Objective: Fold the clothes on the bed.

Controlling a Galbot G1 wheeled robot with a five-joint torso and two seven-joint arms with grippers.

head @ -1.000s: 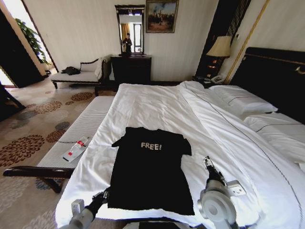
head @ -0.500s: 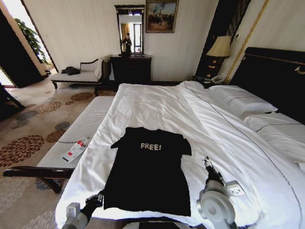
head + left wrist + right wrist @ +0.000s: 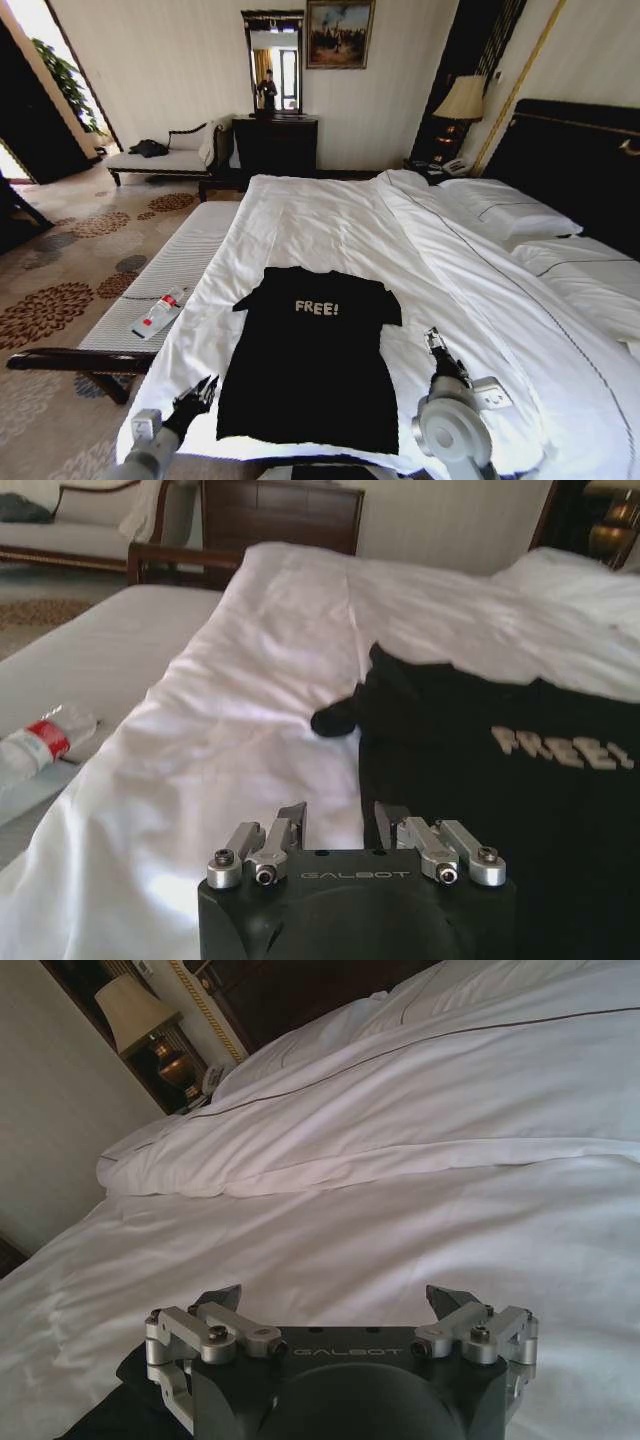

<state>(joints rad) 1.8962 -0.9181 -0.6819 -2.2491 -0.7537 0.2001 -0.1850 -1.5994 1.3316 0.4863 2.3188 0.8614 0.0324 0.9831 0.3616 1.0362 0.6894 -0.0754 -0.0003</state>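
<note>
The black T-shirt [image 3: 310, 360] with white "FREE!" lettering lies flat, chest up, near the foot of the white bed [image 3: 330, 220]. My left gripper [image 3: 200, 388] hovers just off the shirt's lower left corner, over the sheet. In the left wrist view this gripper [image 3: 340, 820] is open with nothing between its fingers, and the shirt's side edge [image 3: 480, 780] lies beside it. My right gripper [image 3: 437, 342] rests over the white duvet to the right of the shirt. It stands wide open [image 3: 335, 1305] and empty, with a dark corner of the shirt [image 3: 115, 1415] beside it.
A white-cushioned bench [image 3: 160, 280] runs along the bed's left side and holds a plastic bottle [image 3: 160, 311]. Pillows [image 3: 510, 215] and the dark headboard [image 3: 580, 160] are at the right. A lamp [image 3: 461, 100], dresser [image 3: 275, 145] and chaise [image 3: 165, 155] stand far behind.
My left gripper has moved left, away from the shirt's lower left hem and off the shirt. That corner now lies farther left. The right arm has not moved.
</note>
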